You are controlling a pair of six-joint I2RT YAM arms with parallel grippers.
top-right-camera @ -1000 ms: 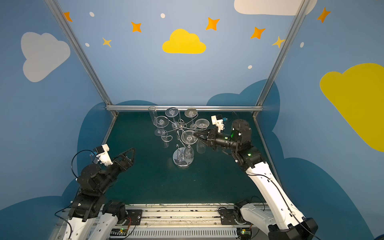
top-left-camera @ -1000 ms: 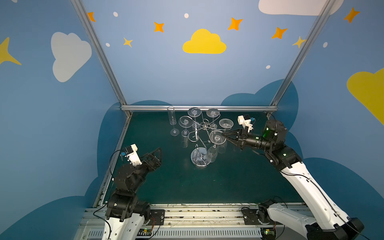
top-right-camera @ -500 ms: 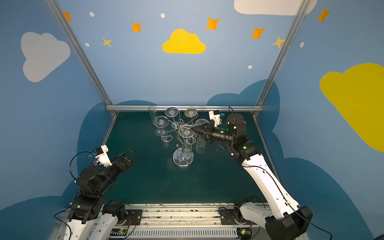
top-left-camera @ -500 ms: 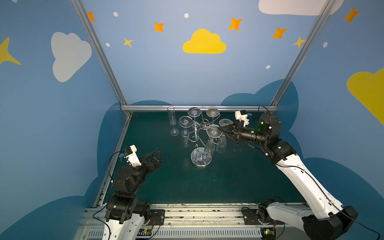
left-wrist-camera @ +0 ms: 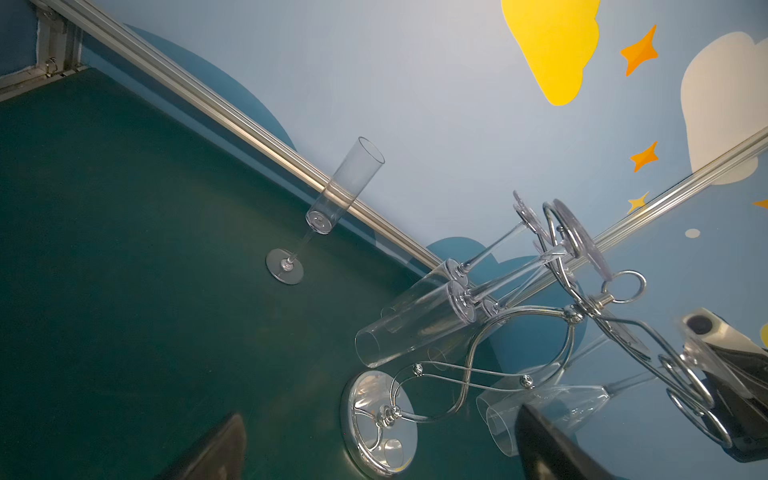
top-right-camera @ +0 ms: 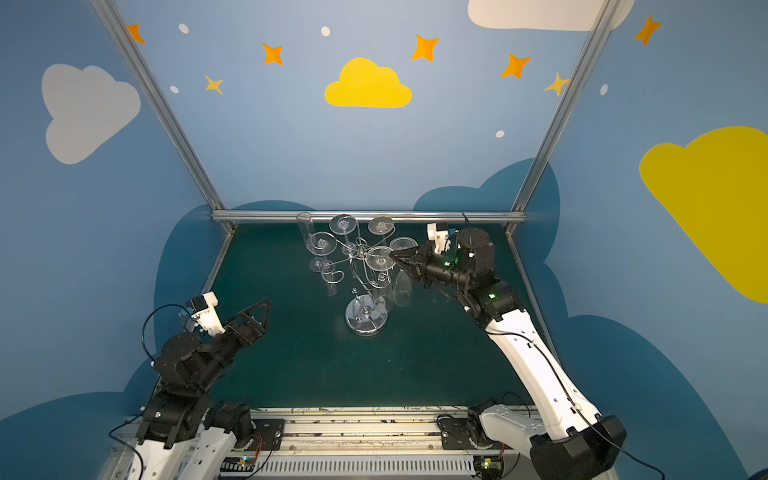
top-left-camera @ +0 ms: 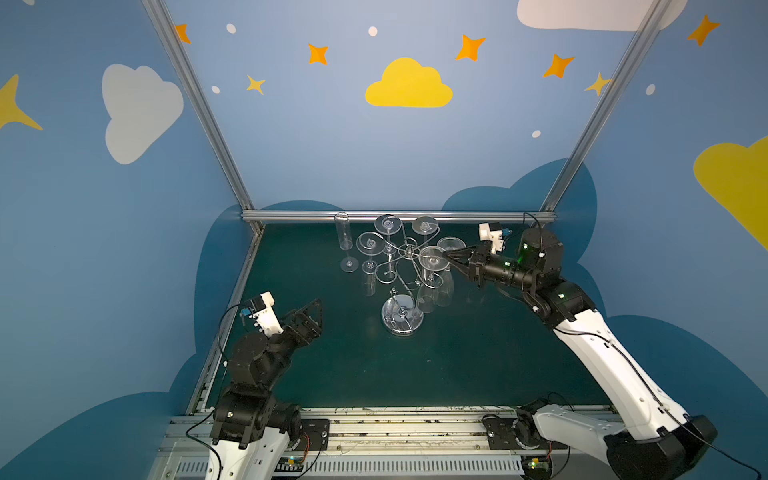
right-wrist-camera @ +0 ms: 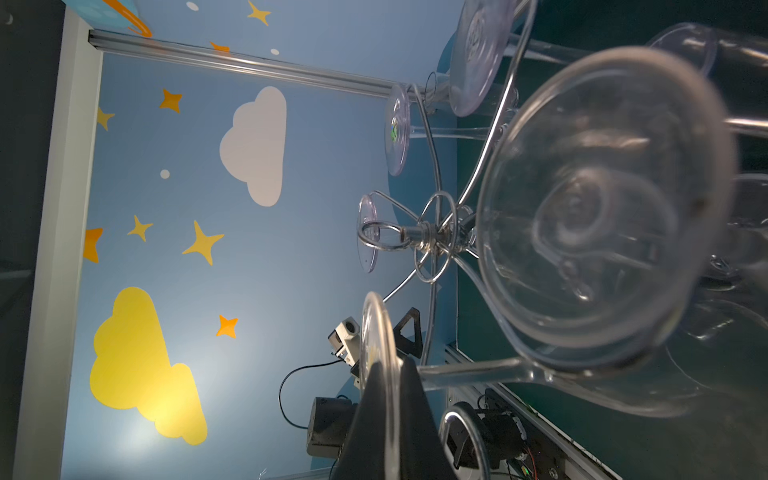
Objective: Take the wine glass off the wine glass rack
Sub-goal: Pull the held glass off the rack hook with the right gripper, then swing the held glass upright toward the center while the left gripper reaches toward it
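A: What's hard to see?
B: Clear glass on wire. Bowls under the rack (top-left-camera: 409,250) overlap, can't count them. Can't tell if the wine glass (top-left-camera: 433,258) foot sits in its scroll arm or is clear of it. Right wrist view: its bowl is faint, at the lower right. Left wrist view: fingers (left-wrist-camera: 216,451) of the left tool (top-left-camera: 311,318) cut off at the frame edge.
A: Tools?
B: Right tool (top-left-camera: 448,257) pinched closed on the wine glass foot rim, right side of the rack, bowl hanging down. Left tool spread wide, holding nothing, by the left edge of the desk (top-left-camera: 478,353).
A: Rack spot?
B: Far half of the desk, midway between side edges. One flute (top-left-camera: 343,237) upright near the far edge, left of the rack.
A: Room?
B: Dark green desk top, metal rail (top-left-camera: 399,216) along the far edge, blue walls with clouds and stars.
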